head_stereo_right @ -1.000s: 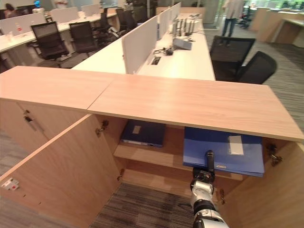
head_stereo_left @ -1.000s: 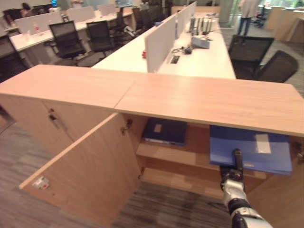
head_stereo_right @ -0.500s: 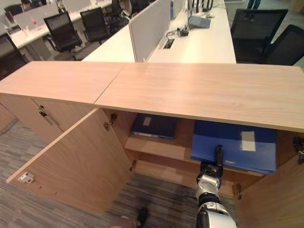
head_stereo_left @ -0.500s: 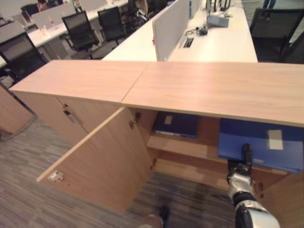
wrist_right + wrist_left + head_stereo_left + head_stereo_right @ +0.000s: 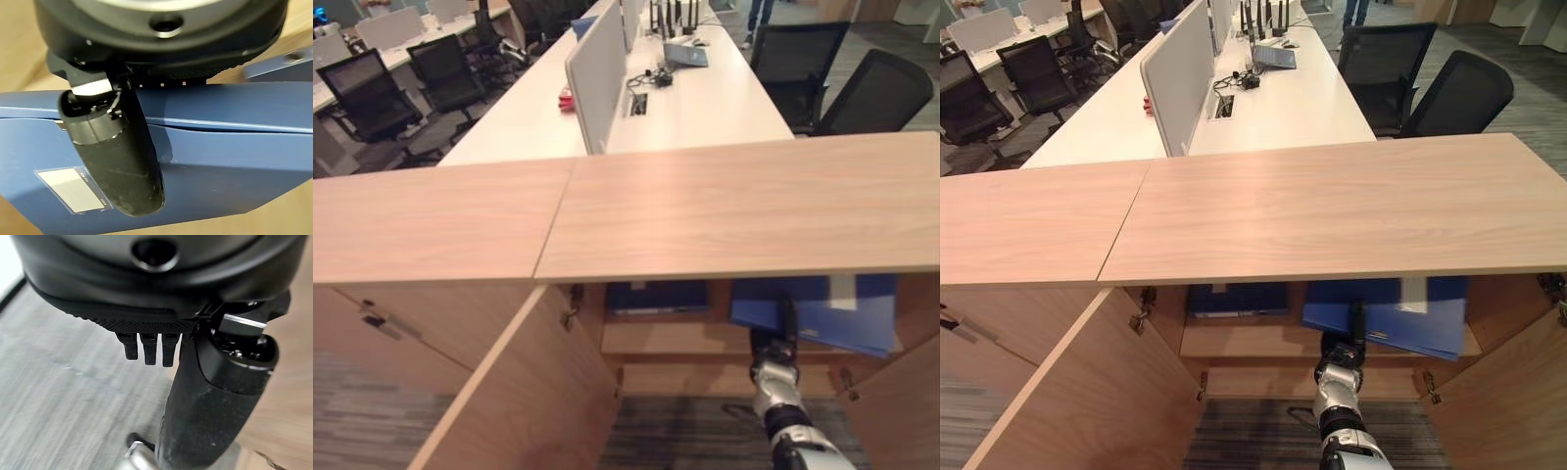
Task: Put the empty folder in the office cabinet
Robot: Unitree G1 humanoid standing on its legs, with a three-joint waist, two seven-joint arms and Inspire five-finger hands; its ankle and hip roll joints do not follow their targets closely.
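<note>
A light blue folder (image 5: 847, 318) lies slanted on the right side of the cabinet's shelf (image 5: 1253, 341), its front edge jutting past the shelf. My right hand (image 5: 1340, 358) reaches in from below. In the right wrist view its thumb (image 5: 117, 152) lies across the top of the folder (image 5: 220, 147), with the fingers underneath, so the hand is shut on the folder. My left hand (image 5: 205, 401) hangs over grey carpet beside a wooden panel, with relaxed fingers (image 5: 149, 350) and nothing in it.
A darker blue folder (image 5: 1239, 299) lies flat on the shelf's left side. The wide wooden cabinet top (image 5: 724, 206) overhangs the opening. The left door (image 5: 1087, 392) and the right door (image 5: 1513, 392) stand open. Desks and black chairs (image 5: 876, 93) are behind.
The camera has swung over the cabinet top, which now hides more of the shelf. My right hand stays on the light blue folder at the shelf's right side.
</note>
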